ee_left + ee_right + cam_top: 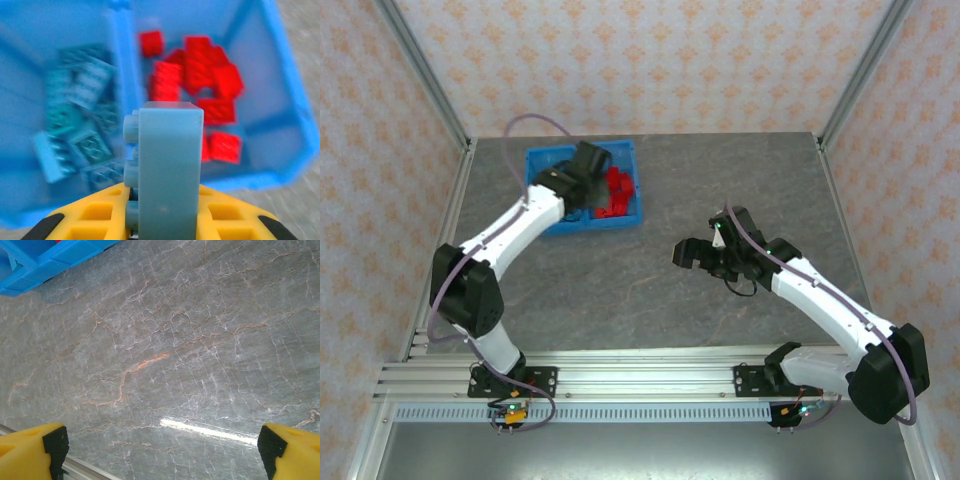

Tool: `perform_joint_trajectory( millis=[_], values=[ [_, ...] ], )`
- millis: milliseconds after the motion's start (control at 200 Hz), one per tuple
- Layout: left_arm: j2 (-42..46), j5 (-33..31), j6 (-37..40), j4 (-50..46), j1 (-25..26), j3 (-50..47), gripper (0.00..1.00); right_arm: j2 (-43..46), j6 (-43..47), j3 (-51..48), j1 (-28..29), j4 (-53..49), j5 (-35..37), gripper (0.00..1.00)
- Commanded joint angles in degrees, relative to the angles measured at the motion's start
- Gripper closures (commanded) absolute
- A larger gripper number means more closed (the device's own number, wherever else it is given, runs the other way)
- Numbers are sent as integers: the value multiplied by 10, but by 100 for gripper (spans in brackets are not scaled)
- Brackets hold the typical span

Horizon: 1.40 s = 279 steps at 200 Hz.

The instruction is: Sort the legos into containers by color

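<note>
Over the blue bin (295, 125), left gripper (165, 217) clamped on a grey-blue studded brick (170, 160); teal bricks (80, 105) at 10 o'clock, red bricks (210, 80) at 1 o'clock; right gripper (160, 450) jaws apart.

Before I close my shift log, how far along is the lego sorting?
Done: bright red studded plastic bricks lie in one compartment of the blue translucent bin, teal bricks in the other. In hand: the left pincer grips a grey-blue studded brick above the bin. Left: dropping it among the teal ones; the right pincer is open.
</note>
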<state>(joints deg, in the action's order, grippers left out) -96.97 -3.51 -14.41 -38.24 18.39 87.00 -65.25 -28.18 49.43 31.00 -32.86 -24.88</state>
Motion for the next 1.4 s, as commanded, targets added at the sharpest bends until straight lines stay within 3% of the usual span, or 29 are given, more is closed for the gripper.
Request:
perform_joint_trajectory(
  millis=[0,120,340,450,566,811,891,1041,1226,1391],
  values=[
    [-26,13,14,-2,-40,29,84,8,-9,-6,6,11,15,2],
    [-83,34,13,-2,-76,73,84,15,-10,-7,8,4,24,2],
    [-170,131,-26,33,-132,116,84,22,-19,-8,10,0,30,2],
    [-186,169,-28,43,-138,124,70,25,-20,-9,12,1,35,2],
    [-175,174,-26,49,-138,108,56,22,-23,-9,12,3,38,2],
    [-73,175,-19,58,-136,50,47,13,-25,2,14,4,70,2],
    [-9,172,-21,72,-132,16,45,25,-29,4,15,-5,158,1],
    [140,136,-36,131,-125,-94,35,60,-38,0,1,-11,394,1],
    [327,30,-46,232,-125,-278,0,65,-12,-49,-60,88,614,1],
    [434,-71,-13,285,-125,-406,0,11,57,-80,-121,212,746,1]
  ],
)
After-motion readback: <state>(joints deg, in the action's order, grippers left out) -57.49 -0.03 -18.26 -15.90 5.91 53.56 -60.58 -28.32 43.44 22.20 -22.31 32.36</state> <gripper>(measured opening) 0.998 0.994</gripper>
